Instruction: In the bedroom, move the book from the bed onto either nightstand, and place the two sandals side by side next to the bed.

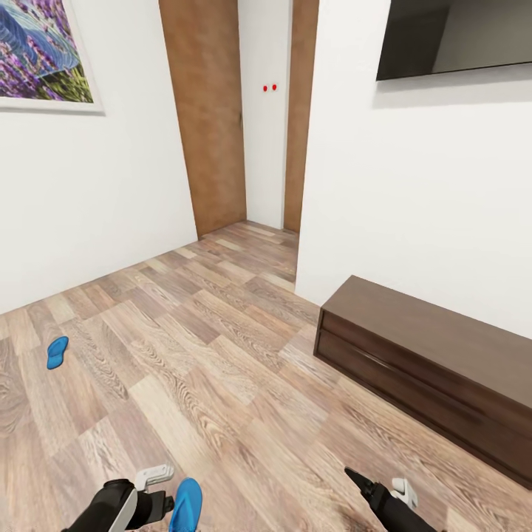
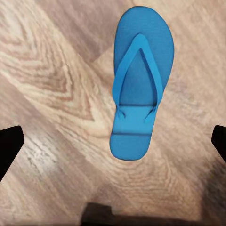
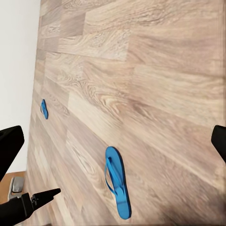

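Lying flat on the floor [image 2: 52, 70], one sandal [image 2: 140, 84] sits seemingly untouched between the spread left hand [image 2: 113, 141].

**Surface finishes**

Floor [image 1: 222, 355]: wood planks, strong grain, slight sheen. Sandals, near [image 2: 139, 89] and far [image 1: 57, 352]: smooth matt blue, foam-like. TV cabinet [image 1: 436, 362]: dark brown wood, satin. Walls [image 1: 414, 192]: matt white. Doors [image 1: 210, 111]: matt brown wood.
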